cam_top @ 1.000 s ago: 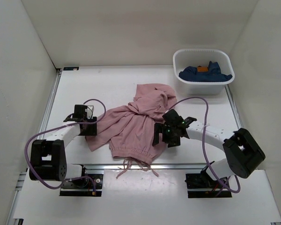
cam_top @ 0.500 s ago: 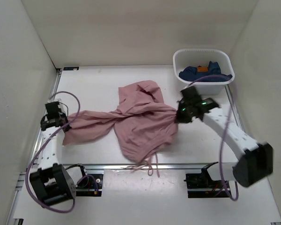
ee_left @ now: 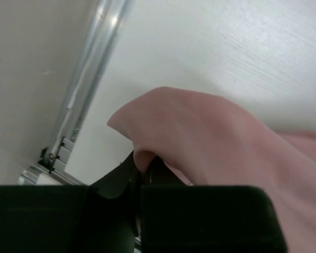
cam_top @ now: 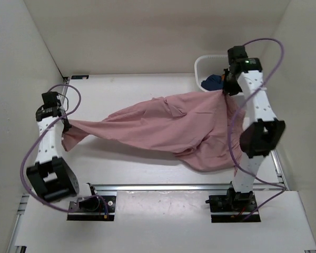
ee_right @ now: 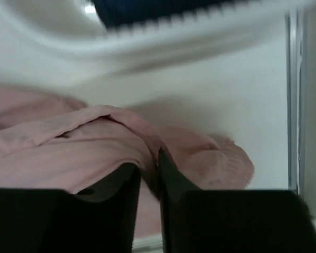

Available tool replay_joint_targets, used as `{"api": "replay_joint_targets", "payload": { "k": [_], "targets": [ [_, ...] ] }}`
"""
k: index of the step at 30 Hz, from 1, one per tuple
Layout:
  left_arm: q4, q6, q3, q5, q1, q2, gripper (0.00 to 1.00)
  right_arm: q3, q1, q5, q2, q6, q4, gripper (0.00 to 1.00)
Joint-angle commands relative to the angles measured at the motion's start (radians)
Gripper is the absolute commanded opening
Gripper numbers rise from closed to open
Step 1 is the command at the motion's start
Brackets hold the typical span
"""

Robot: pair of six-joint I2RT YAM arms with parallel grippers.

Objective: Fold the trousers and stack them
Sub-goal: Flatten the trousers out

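White tabletop (cam_top: 121, 89) lies under the trousers (cam_top: 163, 126), stretched as a long band running left to right, one end pinched in the left hand (cam_top: 65, 128), the other, as far as the blurred wrist view shows, pinched in the raised right hand (cam_top: 225, 90) beside the tub (cam_top: 199, 71).

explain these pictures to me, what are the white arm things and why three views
These are two white robot arms bolted to a table. The wide picture comes from a camera above and behind them. The other two come from cameras on each wrist, with the black fingers showing at the bottom. The left gripper and right gripper each pinch an end of the pink trousers, stretched between them. At the back right stands a white tub holding a dark blue garment.
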State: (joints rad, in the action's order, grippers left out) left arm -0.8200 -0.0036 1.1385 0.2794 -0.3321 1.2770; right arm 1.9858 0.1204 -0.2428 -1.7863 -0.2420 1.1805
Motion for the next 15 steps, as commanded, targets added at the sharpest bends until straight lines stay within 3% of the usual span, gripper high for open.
{"api": "replay_joint_targets", "payload": {
  "k": [1, 3, 5, 9, 12, 15],
  "targets": [
    [-0.018, 0.004, 0.098, -0.072, 0.004, 0.137, 0.14, 0.243, -0.010, -0.033, -0.189, 0.089, 0.048, 0.27],
    [-0.018, 0.004, 0.157, -0.147, 0.013, 0.185, 0.16, 0.281, -0.022, 0.026, -0.242, 0.052, 0.033, 0.62],
    [-0.018, 0.004, 0.158, -0.148, 0.022, 0.214, 0.31, 0.281, -0.033, 0.036, -0.228, 0.026, 0.053, 0.84],
    [0.044, 0.004, 0.049, -0.060, -0.005, 0.206, 0.50, 0.055, -0.033, -0.042, -0.020, 0.000, 0.019, 0.90],
    [0.056, 0.004, -0.012, -0.069, -0.054, 0.174, 0.66, -0.363, -0.044, -0.069, 0.241, -0.092, -0.094, 0.91],
    [0.056, 0.004, -0.092, -0.091, -0.054, 0.121, 0.68, -0.626, -0.079, -0.059, 0.457, -0.203, -0.224, 0.91]
  ]
}}
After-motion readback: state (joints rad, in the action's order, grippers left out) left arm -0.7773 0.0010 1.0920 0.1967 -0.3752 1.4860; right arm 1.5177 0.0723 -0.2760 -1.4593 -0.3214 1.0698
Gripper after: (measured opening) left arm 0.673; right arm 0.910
